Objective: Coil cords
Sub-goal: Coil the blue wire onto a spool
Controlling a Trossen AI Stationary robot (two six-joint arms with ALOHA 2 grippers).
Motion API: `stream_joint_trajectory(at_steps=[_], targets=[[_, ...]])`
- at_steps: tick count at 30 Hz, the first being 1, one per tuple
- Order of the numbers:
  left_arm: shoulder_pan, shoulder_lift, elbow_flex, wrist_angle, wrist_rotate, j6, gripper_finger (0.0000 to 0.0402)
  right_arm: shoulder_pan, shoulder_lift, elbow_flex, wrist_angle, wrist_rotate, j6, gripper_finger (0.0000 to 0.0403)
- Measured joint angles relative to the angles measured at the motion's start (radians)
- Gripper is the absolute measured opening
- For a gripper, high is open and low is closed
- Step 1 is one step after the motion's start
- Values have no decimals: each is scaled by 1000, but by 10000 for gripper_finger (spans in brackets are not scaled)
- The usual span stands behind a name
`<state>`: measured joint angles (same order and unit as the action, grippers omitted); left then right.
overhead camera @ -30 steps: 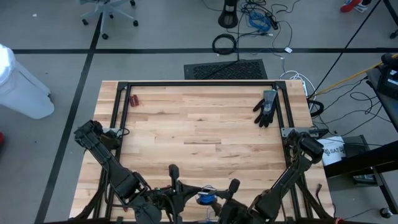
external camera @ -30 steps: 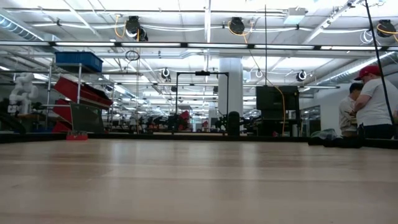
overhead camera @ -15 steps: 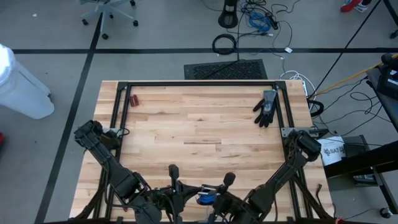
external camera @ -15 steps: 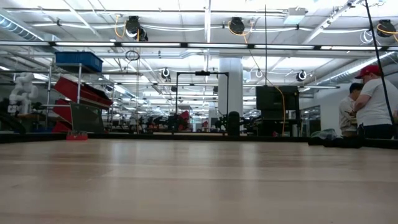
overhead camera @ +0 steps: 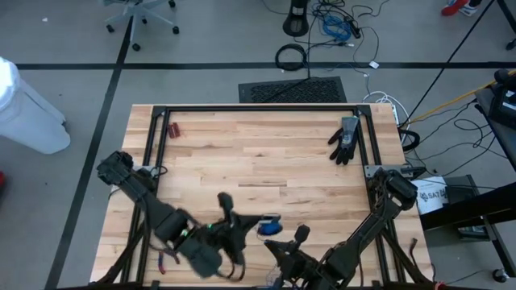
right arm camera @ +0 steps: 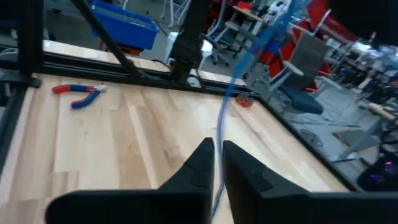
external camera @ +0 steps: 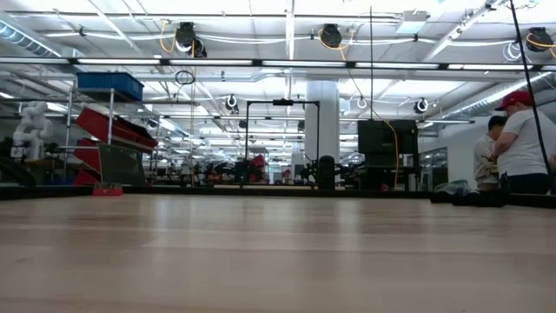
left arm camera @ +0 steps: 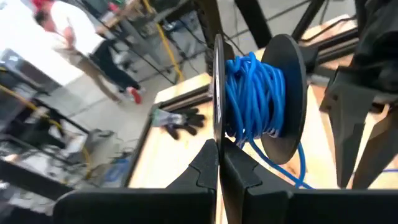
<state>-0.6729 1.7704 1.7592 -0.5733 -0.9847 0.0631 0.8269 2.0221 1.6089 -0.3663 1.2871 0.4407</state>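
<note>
My left tool (left arm camera: 219,163) clamps the black spool's (left arm camera: 287,99) flange; my right tool (right arm camera: 216,163) pinches the thin, limp blue cord (right arm camera: 231,109), which looks likely to slip.

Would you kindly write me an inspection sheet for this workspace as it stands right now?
Surface: wooden table with a black frame along its edges.
Job's things: blue cord wound on a black spool, one strand trailing off.
Clutter: black glove, pliers, small red item.
Grippers: left gripper shut on the spool's rim; right gripper shut on the loose strand.
Cables: tangled leads and a black coil on the floor beyond the table.
Surroundings: two people at the far right of the room, office chair, white bin.
</note>
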Motion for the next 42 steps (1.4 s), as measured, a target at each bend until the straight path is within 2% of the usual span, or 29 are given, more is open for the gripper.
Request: stream_joint_trajectory(at_steps=[4, 9, 13, 25, 29, 34, 42], targets=[[93, -31, 0, -12, 136, 37, 6, 16, -42, 0, -115, 43, 75, 52], [210, -117, -2, 18, 179, 127, 6, 48, -131, 0, -300, 3, 226, 83], [275, -228, -2, 105, 227, 188, 6, 88, -186, 0, -362, -10, 309, 92], [303, -548, -1, 385, 227, 385, 6, 149, -191, 0, -380, -30, 398, 93], [298, -609, 0, 407, 231, 395, 6, 121, -187, -6, -381, -121, 446, 94], [262, -628, 0, 309, 241, 388, 6, 28, -146, -81, -297, -311, 511, 115], [252, -612, -1, 155, 246, 363, 6, -75, -1, -129, 76, -511, 314, 159]])
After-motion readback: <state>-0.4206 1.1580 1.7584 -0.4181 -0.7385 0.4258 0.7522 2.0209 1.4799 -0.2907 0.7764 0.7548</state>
